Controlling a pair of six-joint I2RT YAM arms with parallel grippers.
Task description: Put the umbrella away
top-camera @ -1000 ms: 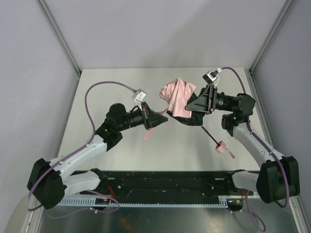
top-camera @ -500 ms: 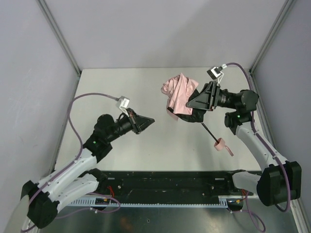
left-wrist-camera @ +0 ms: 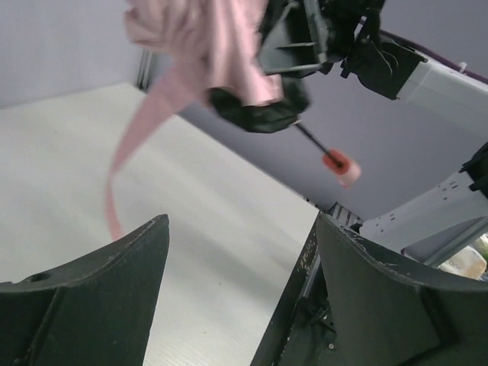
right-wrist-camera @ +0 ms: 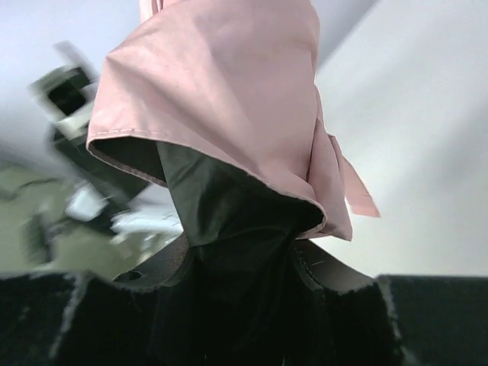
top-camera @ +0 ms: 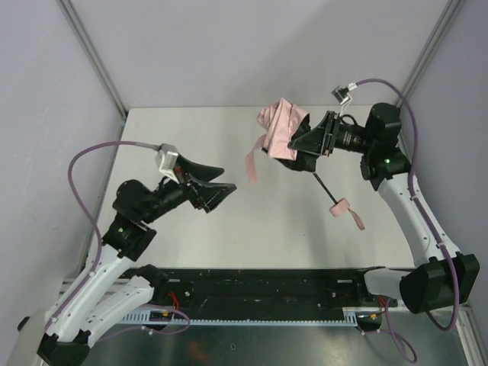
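The umbrella (top-camera: pixel 280 130) is a bunched pale pink canopy with black lining, held up off the table at the back right. My right gripper (top-camera: pixel 306 142) is shut on its folded fabric; in the right wrist view the fingers pinch the black lining under the pink fabric (right-wrist-camera: pixel 229 99). Its thin black shaft slants down to the pink handle (top-camera: pixel 338 207) with its wrist loop. The pink closure strap (top-camera: pixel 251 164) hangs free. My left gripper (top-camera: pixel 219 187) is open and holds nothing, left of the strap and apart from it. In the left wrist view the umbrella (left-wrist-camera: pixel 221 46) hangs beyond the spread fingertips (left-wrist-camera: pixel 156 229).
The white table (top-camera: pixel 191 137) is boxed in by grey walls and metal frame posts (top-camera: pixel 95 57). A black rail (top-camera: pixel 259 284) with both arm bases runs along the near edge.
My left gripper has pulled back left and up, away from the strap, and opened. The right arm has moved the umbrella slightly toward the back; the strap now dangles loose.
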